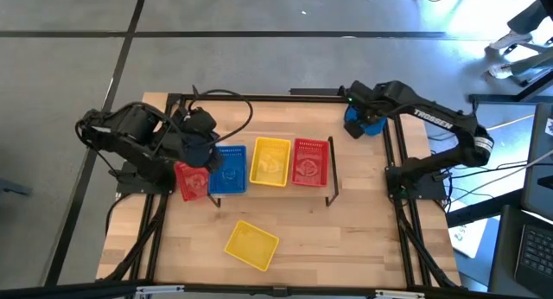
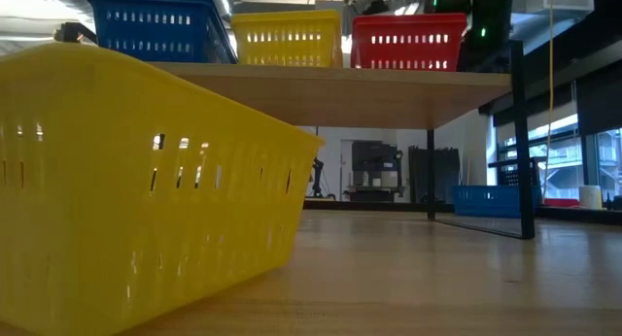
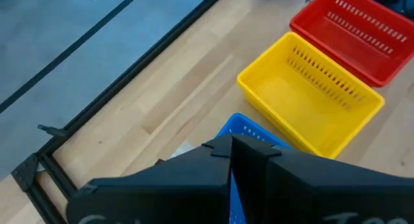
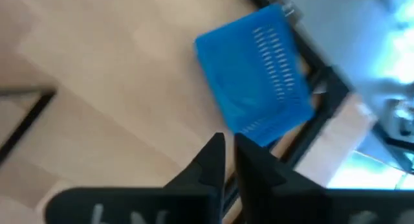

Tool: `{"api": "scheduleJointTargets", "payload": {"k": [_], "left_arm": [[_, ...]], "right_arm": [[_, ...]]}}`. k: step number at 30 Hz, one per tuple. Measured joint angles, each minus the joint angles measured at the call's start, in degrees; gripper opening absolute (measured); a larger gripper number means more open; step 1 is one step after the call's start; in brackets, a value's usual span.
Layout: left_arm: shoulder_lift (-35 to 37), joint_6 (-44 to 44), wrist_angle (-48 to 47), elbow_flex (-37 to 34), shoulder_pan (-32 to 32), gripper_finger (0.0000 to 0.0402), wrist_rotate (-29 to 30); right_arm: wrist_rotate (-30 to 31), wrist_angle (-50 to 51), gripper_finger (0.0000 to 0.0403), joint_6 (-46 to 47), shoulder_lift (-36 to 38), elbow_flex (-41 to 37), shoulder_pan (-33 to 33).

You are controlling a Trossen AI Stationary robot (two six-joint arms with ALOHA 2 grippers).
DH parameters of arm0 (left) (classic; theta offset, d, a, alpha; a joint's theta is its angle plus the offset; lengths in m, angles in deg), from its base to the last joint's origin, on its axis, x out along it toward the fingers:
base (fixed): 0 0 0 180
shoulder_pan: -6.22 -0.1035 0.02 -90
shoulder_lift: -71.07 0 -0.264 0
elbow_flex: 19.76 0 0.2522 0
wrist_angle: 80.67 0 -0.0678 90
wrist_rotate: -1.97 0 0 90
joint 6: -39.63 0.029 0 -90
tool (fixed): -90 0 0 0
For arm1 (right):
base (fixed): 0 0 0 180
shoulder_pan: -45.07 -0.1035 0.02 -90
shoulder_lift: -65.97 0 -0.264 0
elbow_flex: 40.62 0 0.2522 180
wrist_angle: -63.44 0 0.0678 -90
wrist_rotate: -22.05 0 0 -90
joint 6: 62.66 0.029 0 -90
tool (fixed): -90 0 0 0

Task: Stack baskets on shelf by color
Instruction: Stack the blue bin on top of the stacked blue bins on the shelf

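Observation:
The shelf carries a blue basket, a yellow basket and a red basket side by side, each resting on its bottom. My left gripper is shut above the blue basket's left end; whether it touches the basket I cannot tell. Another red basket lies just left of the shelf, partly under that arm. A blue basket sits on the table at the far right. My right gripper hangs over it, pointing down, with a narrow gap between its fingers and nothing in it.
A second yellow basket lies on the table near the front edge, close before the low camera. The black table frame runs along the right side next to the blue basket. Bare wood lies between the shelf and the front.

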Motion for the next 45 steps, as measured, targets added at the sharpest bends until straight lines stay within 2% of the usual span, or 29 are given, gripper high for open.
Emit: {"api": "scheduleJointTargets", "payload": {"k": [5,11,17,23,29,35,39,43,45], "left_arm": [[0.0,-0.13,0.94,-0.02,-1.03,0.0,-1.52],[0.0,-1.43,1.16,-0.02,-2.21,0.0,-3.03],[0.0,-1.46,2.02,0.0,-2.86,0.0,-4.24],[0.0,-1.46,2.54,0.0,-2.86,0.0,-4.31],[0.0,-1.46,2.9,-0.01,-2.86,0.0,-4.33],[0.0,-1.46,2.95,0.0,-2.86,0.0,-4.33],[0.0,-1.46,2.97,-0.02,-2.86,0.0,-4.33],[0.0,-1.46,2.97,-0.01,-2.86,0.0,-4.33],[0.0,-1.51,2.97,0.0,-2.86,0.0,-4.34]], "right_arm": [[-6.44,-6.8,0.0077,-4.3,-1.49,-6.47,4.76],[-7.32,-13.65,0.0112,-6.77,-4.16,-11.33,10.97],[-10.81,-16.53,0.0114,-15.36,-7.98,-12.32,14.2],[-12.9,-18.89,0.0114,-18.07,-12.36,-12.33,15.67],[-9.32,-19.74,0.0114,-18.55,-16.98,-12.33,16.55],[-8.63,-22.63,0.0114,-24.23,-20.74,-12.33,16.86],[-8.68,-23.28,0.0085,-25.46,-22.12,-12.33,16.84],[-8.63,-23.25,0.0015,-25.67,-22.16,-12.14,16.84],[-8.63,-22.5,0.001,-25.67,-22.16,-11.19,16.82]]}}
